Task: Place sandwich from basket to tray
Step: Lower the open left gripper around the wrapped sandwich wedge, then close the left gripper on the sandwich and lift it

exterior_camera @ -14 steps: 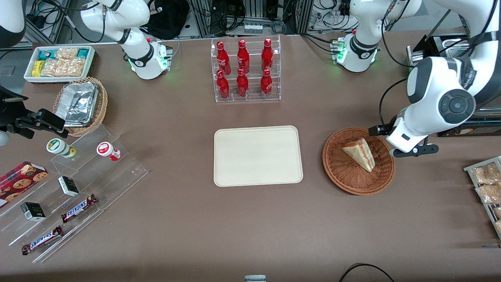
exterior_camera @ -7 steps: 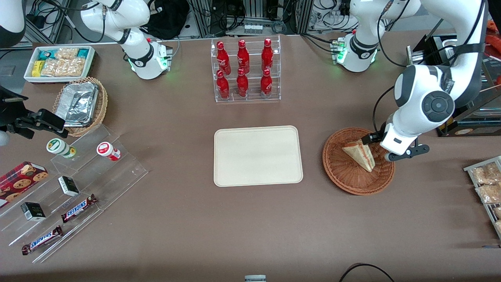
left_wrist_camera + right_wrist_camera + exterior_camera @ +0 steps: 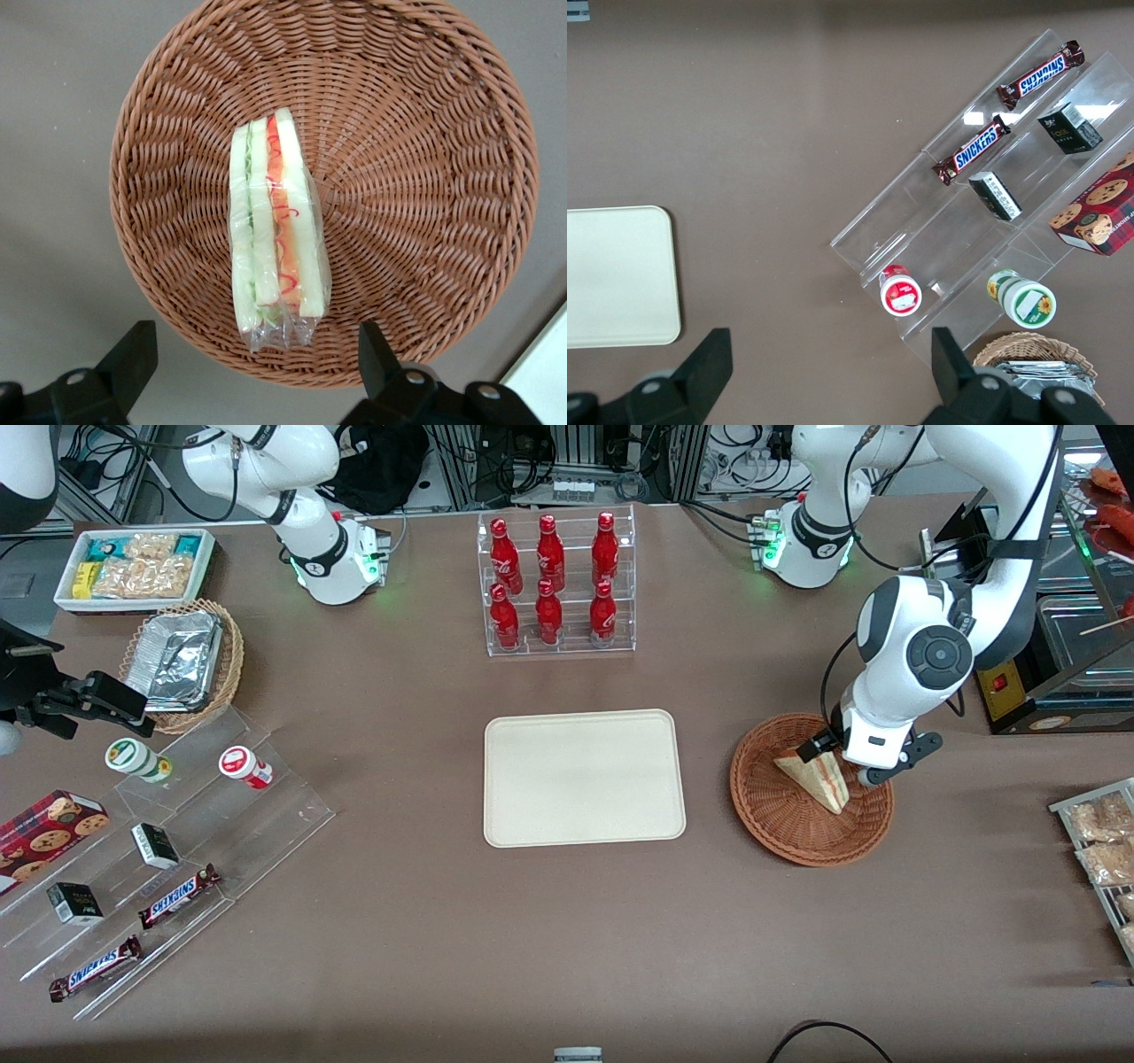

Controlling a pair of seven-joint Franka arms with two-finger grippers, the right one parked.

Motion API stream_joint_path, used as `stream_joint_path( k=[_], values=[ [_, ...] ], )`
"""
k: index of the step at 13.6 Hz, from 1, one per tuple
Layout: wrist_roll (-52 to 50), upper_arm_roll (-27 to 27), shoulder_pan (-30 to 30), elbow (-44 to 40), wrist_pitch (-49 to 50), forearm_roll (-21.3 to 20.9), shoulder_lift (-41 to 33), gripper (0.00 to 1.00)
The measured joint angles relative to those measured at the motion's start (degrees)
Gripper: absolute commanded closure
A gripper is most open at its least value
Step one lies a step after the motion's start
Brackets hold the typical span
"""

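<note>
The sandwich (image 3: 815, 778) (image 3: 275, 221), a plastic-wrapped wedge with red and green layers, lies on its edge in the round reddish-brown basket (image 3: 791, 849) (image 3: 425, 177). My left gripper (image 3: 842, 763) (image 3: 254, 363) hangs open just above the basket, over the sandwich's wide end. Its two black fingers (image 3: 133, 354) stand well apart, one on each side of the sandwich, and touch nothing. The cream tray (image 3: 585, 778) (image 3: 620, 274) lies flat beside the basket, toward the parked arm's end, with nothing on it.
A clear rack of red bottles (image 3: 558, 584) stands farther from the front camera than the tray. A stepped acrylic stand with snacks (image 3: 168, 841), a tan basket with foil (image 3: 182, 660) and a white bin (image 3: 133, 567) sit toward the parked arm's end. Snack packets (image 3: 1103, 841) lie toward the working arm's end.
My left gripper has come down toward the basket, staying open. The sandwich and basket have not moved.
</note>
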State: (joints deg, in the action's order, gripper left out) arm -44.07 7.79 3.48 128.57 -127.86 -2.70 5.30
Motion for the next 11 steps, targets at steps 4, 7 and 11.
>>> stream_joint_path(
  k=[4,7,11],
  values=[
    [-7.93,0.14,0.0,4.7,-10.08,0.0,0.0,0.0],
    [-9.3,0.17,0.0,7.93,-14.8,0.0,0.15,0.0],
    [-10.01,0.17,0.0,8.4,-15.6,0.0,0.92,0.0]
  ],
)
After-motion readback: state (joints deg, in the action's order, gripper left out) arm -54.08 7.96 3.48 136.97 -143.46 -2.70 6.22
